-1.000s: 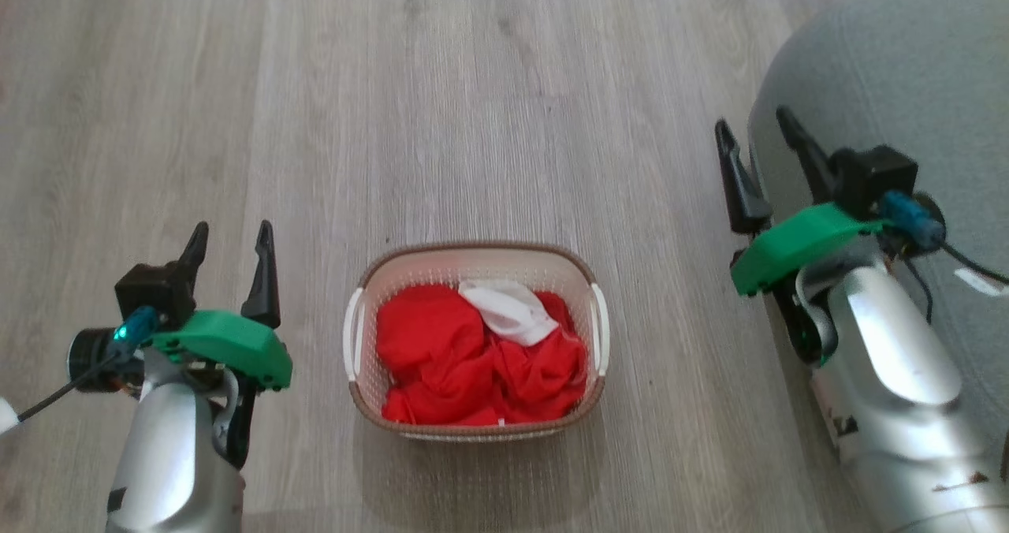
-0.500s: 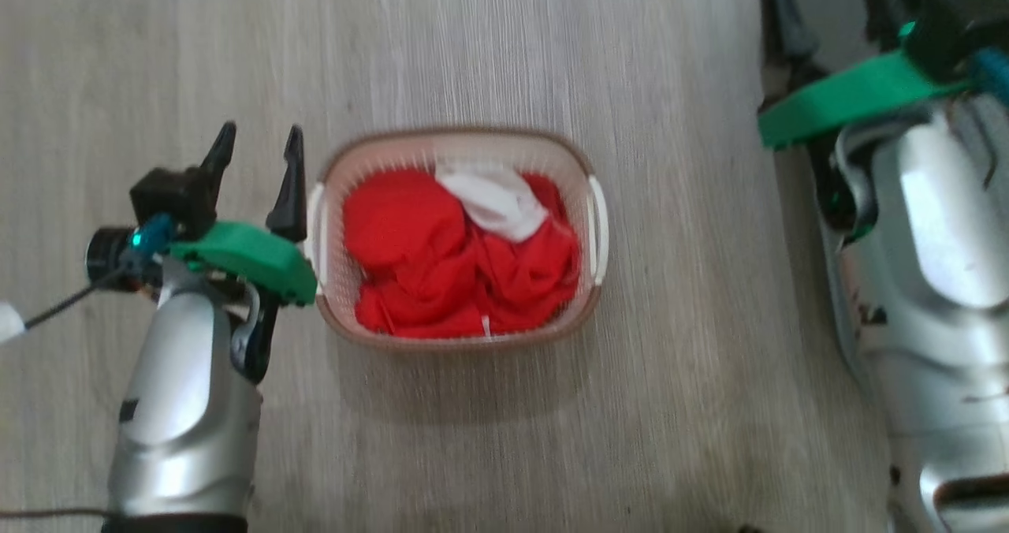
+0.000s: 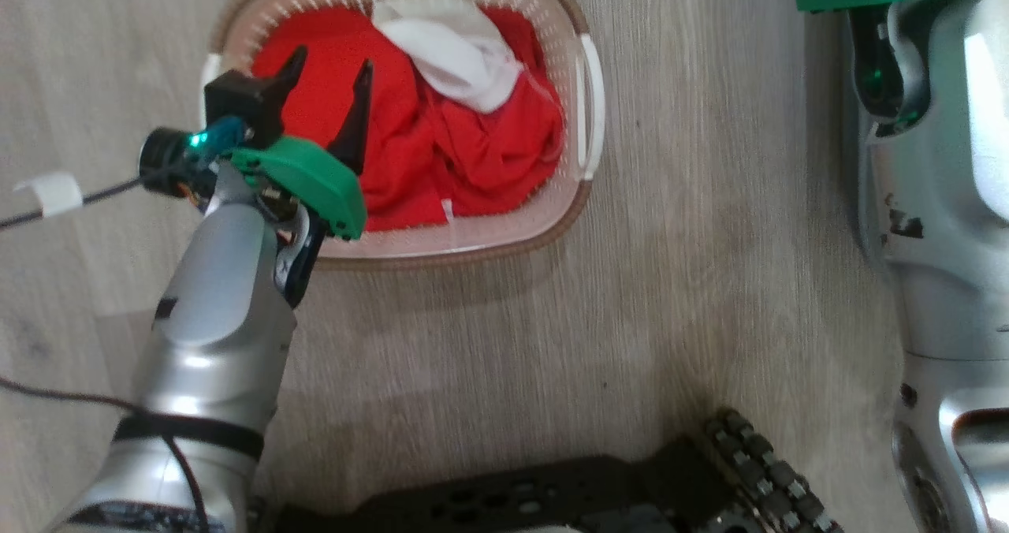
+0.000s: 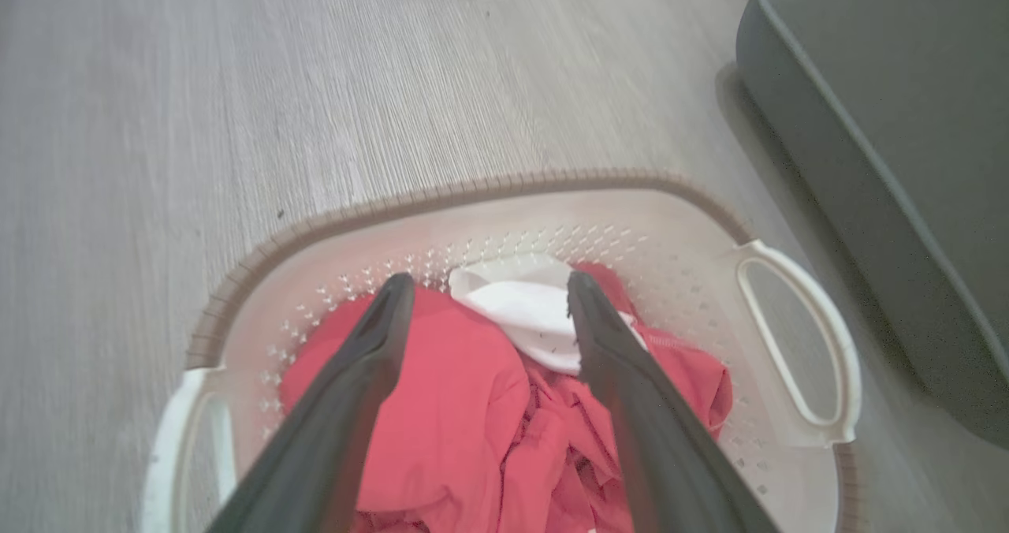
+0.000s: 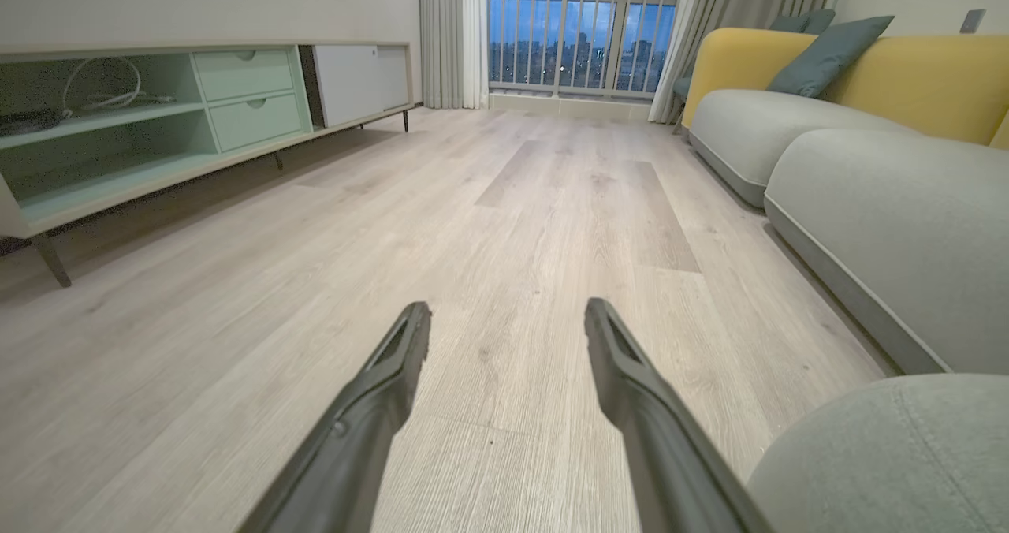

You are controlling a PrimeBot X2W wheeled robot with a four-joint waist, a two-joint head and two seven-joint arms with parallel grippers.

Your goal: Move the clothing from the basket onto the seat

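The cream perforated basket (image 3: 587,99) with a brown rim stands on the wooden floor, holding the clothing: crumpled red garments (image 3: 473,154) and a white piece (image 3: 453,48) on top at the far side. My left gripper (image 3: 331,64) hangs open over the basket's left part, above the red fabric, holding nothing. In the left wrist view its fingers (image 4: 370,367) straddle the red garments (image 4: 465,407) and the white piece (image 4: 524,312), with the basket (image 4: 473,194) around them and the grey-green seat (image 4: 891,123) at the right. My right gripper (image 5: 508,312) is open and empty above bare floor, the seat (image 5: 891,454) close on its right.
My dark wheeled base (image 3: 552,493) shows at the bottom edge. A cable with a white tag (image 3: 47,190) trails from the left wrist. A low pale-green cabinet (image 5: 158,123) lines the left wall, and a yellow sofa back (image 5: 906,76) stands behind the cushions.
The head camera has tilted down, so the whole picture has shifted. My left gripper has gone from beside the basket's left handle to over the red clothing inside. Both grippers stayed open.
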